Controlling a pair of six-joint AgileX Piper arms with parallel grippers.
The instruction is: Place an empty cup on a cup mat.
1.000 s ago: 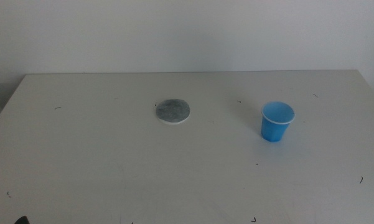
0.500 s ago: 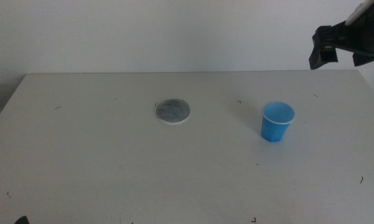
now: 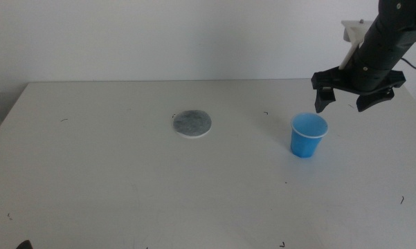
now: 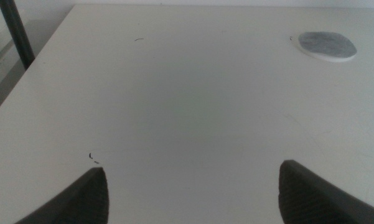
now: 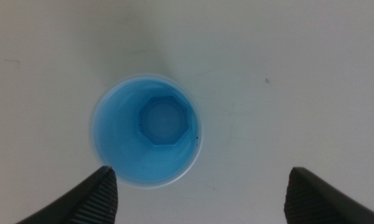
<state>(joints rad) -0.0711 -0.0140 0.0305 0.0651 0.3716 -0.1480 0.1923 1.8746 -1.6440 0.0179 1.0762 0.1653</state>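
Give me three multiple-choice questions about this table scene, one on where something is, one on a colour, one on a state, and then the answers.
1. Where is the right end effector?
A. above the cup, off to one side
B. over the cup mat
C. resting on the table

2. What colour is the cup?
A. red
B. blue
C. green

3. What is in the cup?
A. a spoon
B. a lid
C. nothing

Answers:
1 A, the middle view shows it near the cup, far from the cup mat.
2 B, blue throughout.
3 C, its bare bottom shows.
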